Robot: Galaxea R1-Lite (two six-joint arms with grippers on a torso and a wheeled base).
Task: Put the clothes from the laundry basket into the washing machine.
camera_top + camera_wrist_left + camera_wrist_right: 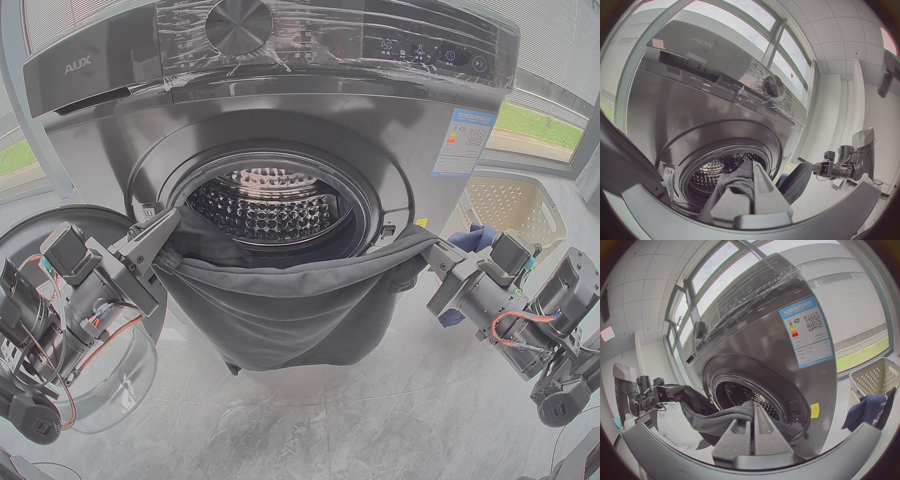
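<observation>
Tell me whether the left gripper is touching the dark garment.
Touching. The left wrist view shows the left gripper shut on a bunched edge of the dark garment.

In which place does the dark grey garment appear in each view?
Head view: the dark grey garment hangs stretched between left pincer and right pincer, before the drum opening.
Left wrist view: garment bunched in that arm's pincer, before the drum opening.
Right wrist view: garment running from that arm's pincer towards the far one.
Shared landmark: the round dial on the control panel.
</observation>
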